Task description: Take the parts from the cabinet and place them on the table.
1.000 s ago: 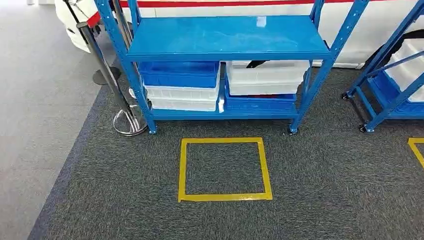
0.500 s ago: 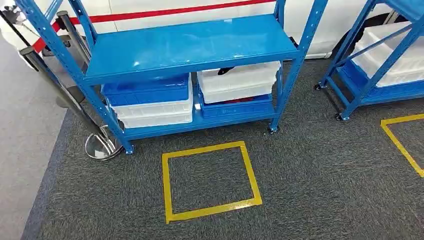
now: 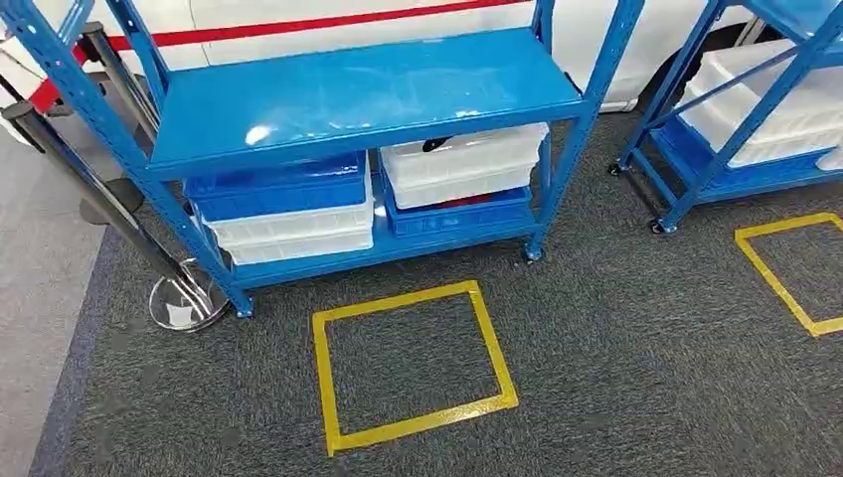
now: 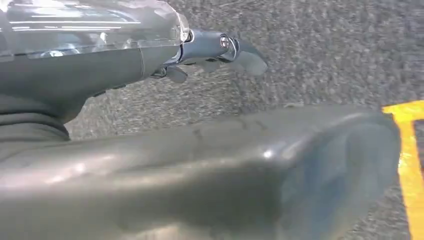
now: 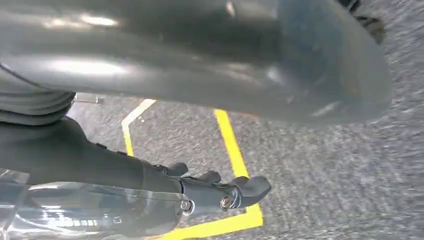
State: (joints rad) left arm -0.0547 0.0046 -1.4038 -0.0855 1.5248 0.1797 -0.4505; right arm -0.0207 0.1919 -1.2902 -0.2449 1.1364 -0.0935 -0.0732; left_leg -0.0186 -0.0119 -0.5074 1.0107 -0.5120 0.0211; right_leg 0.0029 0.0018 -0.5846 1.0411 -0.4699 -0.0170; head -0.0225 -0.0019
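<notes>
- Blue shelving rack (image 3: 368,94), the cabinet of the task, stands at the far side of the dark carpet (image 3: 616,378). Top shelf bare; the bins sit on the lower shelf, probably so they can be slid out from the front.
- Lower shelf, left: blue bin (image 3: 278,189) stacked on a white bin (image 3: 288,234). Right: white bin (image 3: 462,164) on top of a blue bin (image 3: 457,214).
- The parts: a dark item (image 3: 434,144) shows over the rim of the right white bin, too small to identify. A trace of red shows at the top of the blue bin below it. Nothing more of the contents can be made out.
- Yellow taped square (image 3: 410,363) lies on the carpet just near of the rack, likely a standing mark for the robot.
- A second blue rack (image 3: 696,149) with white bins stands to the right; a chrome stanchion base (image 3: 184,303) to the left of the first rack.
- Left hand (image 4: 215,52) hangs over the carpet, fingers loosely apart, nothing held.
- Right hand (image 5: 220,192) hangs over a yellow tape line, fingers apart, nothing held.
- Judgement: approach stage, no part taken yet.
</notes>
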